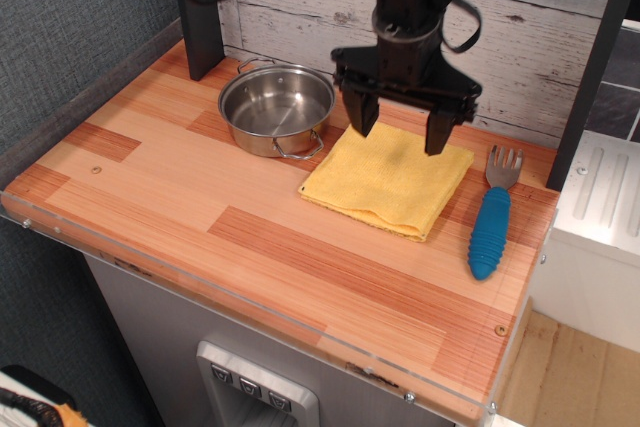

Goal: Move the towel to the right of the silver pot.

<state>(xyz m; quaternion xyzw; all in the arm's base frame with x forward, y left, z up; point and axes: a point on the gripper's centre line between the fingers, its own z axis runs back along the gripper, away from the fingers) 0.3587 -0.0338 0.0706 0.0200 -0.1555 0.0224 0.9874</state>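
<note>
Shiny steel pot (275, 110), matt yellow terry towel (388, 178), glossy banded-wood bench (200, 197) — fork (493, 213) with blue plastic handle.

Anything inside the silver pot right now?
The silver pot looks empty: only its bare shiny bottom shows. The near inner wall is hidden by the rim. The towel lies flat to its right, under the open gripper.

The wooden table (150, 177) carries 3 things: silver pot (276, 109), towel (388, 179) (lying flat), fork (493, 215).
</note>
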